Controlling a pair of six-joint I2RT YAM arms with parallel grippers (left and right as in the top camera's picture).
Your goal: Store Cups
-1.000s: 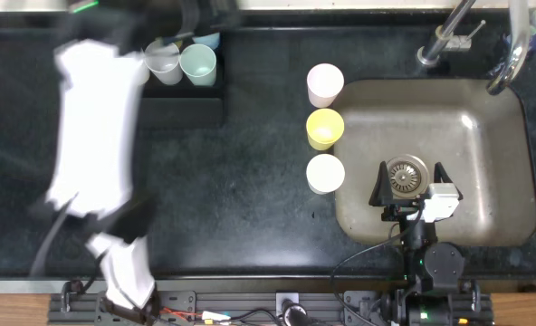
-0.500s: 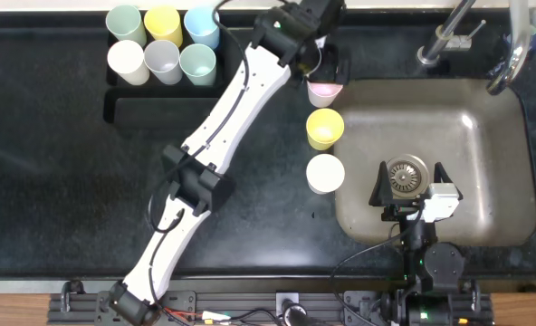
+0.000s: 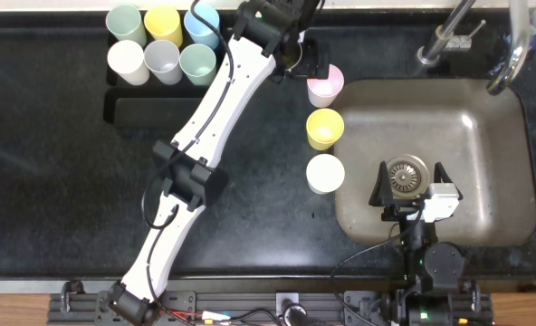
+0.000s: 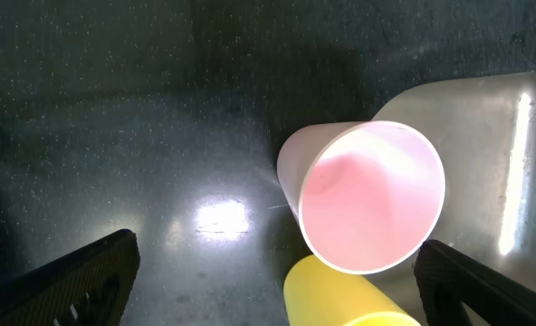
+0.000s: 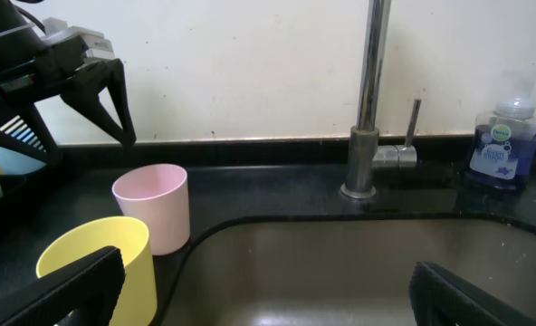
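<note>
Logging left gripper (image 3: 309, 60) at the far side of the counter (image 3: 60, 181), poised over the pink cup (image 3: 324, 85); fingers spread wide, nothing clamped. Checked against the left wrist view: looking straight down into the pink cup (image 4: 363, 195), upright, mouth up, between the two spread fingers (image 4: 73, 281), at the corner of the sink (image 4: 485, 154), with the yellow cup (image 4: 340, 294) just beside it. Cannot tell from that view whether a finger touches the cup. Got the height from the right wrist view instead: left gripper (image 5: 82, 136) higher than the rim of the pink cup (image 5: 152, 217), with the yellow cup (image 5: 96, 263) nearer the camera.

Counted three upright cups in a row along the sink's left rim in the top view: pink, yellow cup (image 3: 324, 128), white cup (image 3: 325, 173), close together. Found six stored cups (image 3: 163, 60) standing in two rows of three in the black tray (image 3: 164, 107) at the counter's far left, well apart from the row by the sink.

Located right gripper (image 3: 408, 184) high over the sink (image 3: 485, 136), just by the drain (image 3: 406, 172). Read its state from its own wrist view: right gripper (image 5: 268, 267) with fingers far apart, empty.

Surface: black speckled counter, dull steel sink basin set into its right part. Room, as seen from the right wrist view: tall faucet (image 5: 369, 100) at the back of the sink, blue soap bottle (image 5: 508, 136) to one side of it, pale wall (image 5: 250, 63) behind
</note>
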